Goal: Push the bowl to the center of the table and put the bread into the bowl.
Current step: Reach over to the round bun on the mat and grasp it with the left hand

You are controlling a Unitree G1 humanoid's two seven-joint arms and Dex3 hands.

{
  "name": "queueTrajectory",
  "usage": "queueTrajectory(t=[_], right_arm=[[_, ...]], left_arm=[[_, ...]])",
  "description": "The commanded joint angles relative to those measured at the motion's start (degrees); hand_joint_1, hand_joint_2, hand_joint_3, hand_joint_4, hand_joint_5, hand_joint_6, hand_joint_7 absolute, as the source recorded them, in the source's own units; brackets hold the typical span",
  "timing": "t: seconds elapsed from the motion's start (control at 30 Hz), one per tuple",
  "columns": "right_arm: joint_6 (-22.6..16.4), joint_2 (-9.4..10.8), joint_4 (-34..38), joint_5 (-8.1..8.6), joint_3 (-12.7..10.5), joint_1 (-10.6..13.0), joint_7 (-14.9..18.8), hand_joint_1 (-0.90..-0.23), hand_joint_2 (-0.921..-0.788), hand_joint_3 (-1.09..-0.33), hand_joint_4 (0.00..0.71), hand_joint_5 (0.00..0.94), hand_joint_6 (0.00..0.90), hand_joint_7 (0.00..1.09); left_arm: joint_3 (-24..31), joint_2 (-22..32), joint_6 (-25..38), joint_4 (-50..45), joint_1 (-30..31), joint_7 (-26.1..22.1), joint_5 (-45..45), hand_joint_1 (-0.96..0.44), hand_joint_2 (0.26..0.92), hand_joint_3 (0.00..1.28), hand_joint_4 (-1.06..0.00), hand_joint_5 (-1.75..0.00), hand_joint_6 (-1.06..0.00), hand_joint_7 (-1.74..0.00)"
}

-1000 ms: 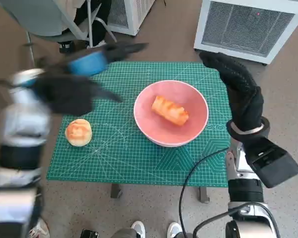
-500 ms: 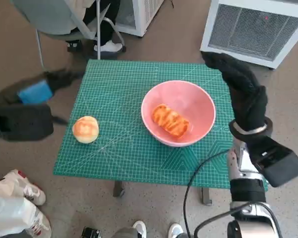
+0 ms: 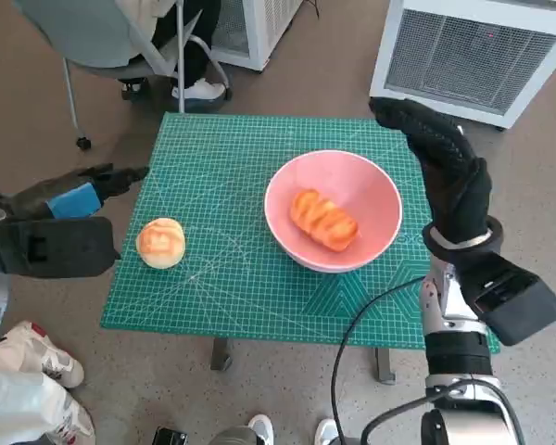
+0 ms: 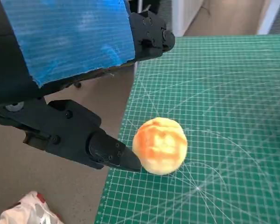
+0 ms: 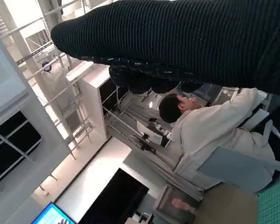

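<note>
A pink bowl (image 3: pixel 352 190) stands right of the middle of the green mat (image 3: pixel 232 278), with a long golden bread roll (image 3: pixel 323 220) lying inside it. A round bun (image 3: pixel 160 243) (image 4: pixel 160 145) sits on the mat near its left edge. My left hand (image 3: pixel 79 197) hangs off the table's left side, empty, its black fingers (image 4: pixel 109 151) spread beside the bun without touching it. My right hand (image 3: pixel 445 171), in the black glove, is raised at the bowl's right rim with its fingers extended and holds nothing.
A grey chair (image 3: pixel 111 37) with a seated person stands behind the table's far left. White cabinets (image 3: pixel 473 46) stand behind the far right. A person in white (image 5: pixel 210 126) shows in the right wrist view. Feet in white shoes (image 3: pixel 28 371) are at the bottom middle, below the table's edge.
My left hand has drawn back from over the mat to beyond the table's left edge. The camera has shifted a little. The roll has shifted a little in the bowl; the bowl and my right hand stay put.
</note>
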Motion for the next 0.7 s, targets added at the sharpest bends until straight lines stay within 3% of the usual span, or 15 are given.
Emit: queueTrajectory(t=[0.03,0.3,0.7], right_arm=[[0.1,-0.3,0.9,0.35,-0.3,-0.2,1.0,-0.639,-0.921,-0.777,0.303,0.054,-0.001,0.68],[-0.2,-0.7,2.1,1.23,-0.8,-0.5,2.0,-0.637,-0.921,-0.775,0.303,0.055,-0.001,0.68],[0.5,-0.9,0.9,1.01,-1.2,-0.2,1.9,-0.64,-0.921,-0.77,0.302,0.055,-0.001,0.68]], left_arm=[[-2.4,-1.6,-1.5,3.5,0.8,2.0,1.2,-0.31,0.787,0.0,-0.02,0.0,-0.18,-0.04],[-5.7,-4.2,-3.2,10.3,-2.1,3.4,2.4,-0.31,0.787,0.0,-0.02,0.0,-0.18,-0.03],[-9.4,-8.0,-4.2,19.4,-5.5,5.4,3.9,-0.26,0.789,0.0,-0.08,-0.02,-0.21,-0.03]])
